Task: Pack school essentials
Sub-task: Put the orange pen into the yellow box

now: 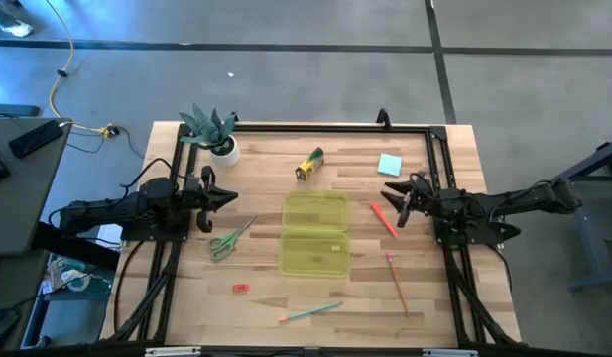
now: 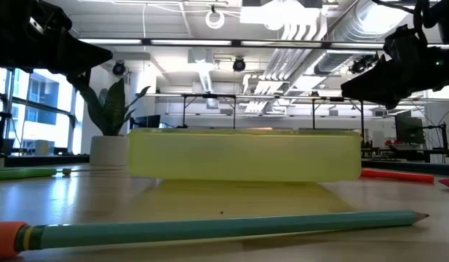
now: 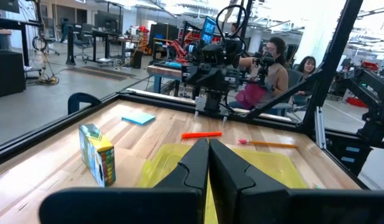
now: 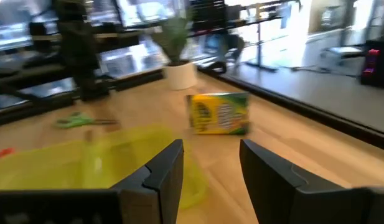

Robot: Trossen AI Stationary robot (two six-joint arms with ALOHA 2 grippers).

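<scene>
The school essentials lie loose on the wooden table: green-handled scissors point(image 1: 229, 240), a tiny red eraser point(image 1: 240, 288), a green pencil point(image 1: 310, 312), an orange pencil point(image 1: 397, 283), a red pen point(image 1: 384, 219), a yellow-green crayon box point(image 1: 309, 164) and a teal notepad point(image 1: 389, 164). In the middle lies the open translucent yellow case point(image 1: 314, 234). My left gripper point(image 1: 226, 196) hovers shut at the table's left side, above the scissors' far end. My right gripper point(image 1: 393, 198) hovers open at the right side, over the red pen, with nothing between its fingers point(image 4: 167, 174).
A small plant in a white pot point(image 1: 214, 129) stands at the far left corner. A black frame point(image 1: 315, 127) runs round the table's edges. Bare wood shows between case and near edge. People sit beyond the table's right side in the left wrist view point(image 3: 276, 62).
</scene>
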